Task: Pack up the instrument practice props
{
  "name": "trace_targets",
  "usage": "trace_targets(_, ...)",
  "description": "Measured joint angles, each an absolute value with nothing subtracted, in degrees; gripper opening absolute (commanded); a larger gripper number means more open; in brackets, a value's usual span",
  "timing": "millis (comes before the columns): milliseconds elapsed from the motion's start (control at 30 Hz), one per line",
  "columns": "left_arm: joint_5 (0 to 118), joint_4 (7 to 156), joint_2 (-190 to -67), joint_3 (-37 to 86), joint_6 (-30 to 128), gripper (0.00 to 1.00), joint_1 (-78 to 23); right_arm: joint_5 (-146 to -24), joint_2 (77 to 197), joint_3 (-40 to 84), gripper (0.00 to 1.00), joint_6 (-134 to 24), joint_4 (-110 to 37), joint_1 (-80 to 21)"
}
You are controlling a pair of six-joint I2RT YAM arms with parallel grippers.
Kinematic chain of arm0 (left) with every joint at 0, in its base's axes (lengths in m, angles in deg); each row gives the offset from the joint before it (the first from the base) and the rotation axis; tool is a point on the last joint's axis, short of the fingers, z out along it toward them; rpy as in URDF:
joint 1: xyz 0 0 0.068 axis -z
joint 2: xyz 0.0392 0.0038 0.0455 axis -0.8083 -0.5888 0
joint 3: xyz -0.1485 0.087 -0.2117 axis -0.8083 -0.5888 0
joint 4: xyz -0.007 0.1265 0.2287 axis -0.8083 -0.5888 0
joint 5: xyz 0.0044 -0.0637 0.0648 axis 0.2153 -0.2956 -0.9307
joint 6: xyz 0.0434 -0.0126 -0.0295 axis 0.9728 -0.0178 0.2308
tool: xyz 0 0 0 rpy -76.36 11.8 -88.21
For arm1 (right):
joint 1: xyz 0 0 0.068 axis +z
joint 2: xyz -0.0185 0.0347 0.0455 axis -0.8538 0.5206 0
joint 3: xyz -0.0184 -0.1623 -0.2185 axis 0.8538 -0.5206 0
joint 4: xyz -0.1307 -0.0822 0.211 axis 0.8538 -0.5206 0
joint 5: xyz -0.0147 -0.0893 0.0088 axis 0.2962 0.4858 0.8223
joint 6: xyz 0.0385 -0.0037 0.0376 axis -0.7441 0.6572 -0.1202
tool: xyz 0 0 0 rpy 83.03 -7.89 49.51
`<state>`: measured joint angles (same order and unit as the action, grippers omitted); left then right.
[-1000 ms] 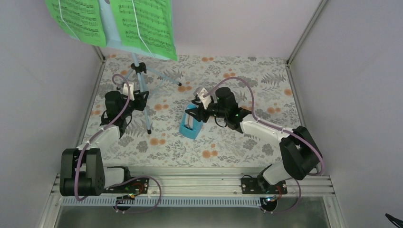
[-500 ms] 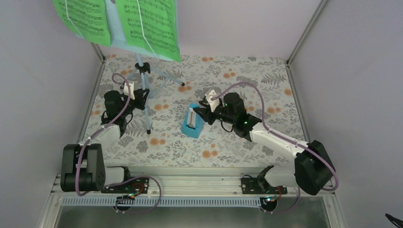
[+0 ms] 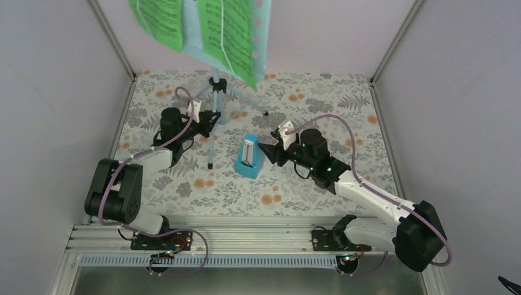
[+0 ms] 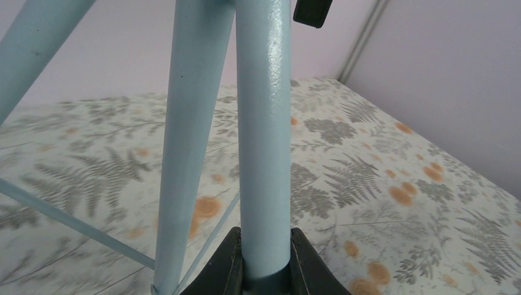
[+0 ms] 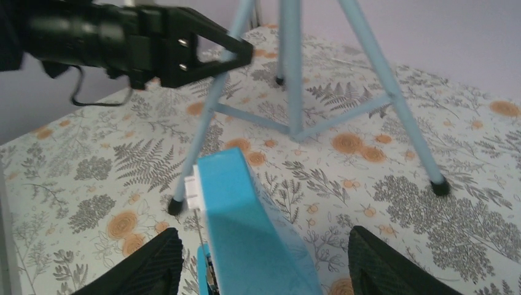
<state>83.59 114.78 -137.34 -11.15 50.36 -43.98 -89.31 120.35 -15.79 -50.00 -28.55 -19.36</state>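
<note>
Mid-pickup: left gripper [image 4: 265,261] clamped on the music stand [image 4: 264,123] pole, right gripper [image 5: 264,270] open and backed off from the metronome [image 3: 249,157] just right of the stand's near foot; I reckon next I draw that gripper further away, still open.

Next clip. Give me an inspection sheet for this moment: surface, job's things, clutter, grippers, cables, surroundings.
Surface: floral-print table cover, flat, no spills seen.
Job's things: pale blue music stand, tripod legs spread; green sheet-music pages on its desk; blue metronome on the cover beside the stand.
Clutter: nothing seen.
Grippers: left gripper shut on a tube of the music stand; right gripper open, just clear of the metronome, not gripping it.
Cables: purple cables loop along both arms.
Surroundings: plain pale walls, aluminium frame posts, mounting rail at the near edge.
</note>
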Motion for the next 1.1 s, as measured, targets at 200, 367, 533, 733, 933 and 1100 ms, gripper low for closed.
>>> trace_targets(200, 84.86, 115.37, -146.39, -2.52, 50.36, 0.02, -38.34, -91.71, 118.05, -16.38, 0.66, -52.17, -27.04, -19.36)
trace_targets(367, 86.35, 116.07, -153.47, 4.74, 50.21, 0.02, -35.69, -92.28, 115.52, -18.68, 0.66, -53.63, -26.48, -19.36)
trace_targets(533, 87.59, 116.16, -158.50, 10.45, 50.10, 0.02, -34.10, -92.20, 113.33, -20.47, 0.66, -54.40, -26.83, -19.36)
trace_targets(733, 87.59, 115.94, -159.79, 11.95, 50.34, 0.26, -33.62, -91.82, 111.43, -20.80, 0.66, -54.92, -27.22, -19.36)
trace_targets(933, 86.11, 114.41, -159.77, 11.39, 54.38, 0.52, -33.13, -91.19, 110.95, -21.17, 0.67, -54.99, -27.11, -19.36)
trace_targets(1100, 84.34, 113.45, -158.94, 9.79, 56.13, 0.71, -33.02, -90.88, 110.84, -21.56, 0.70, -55.01, -27.37, -19.36)
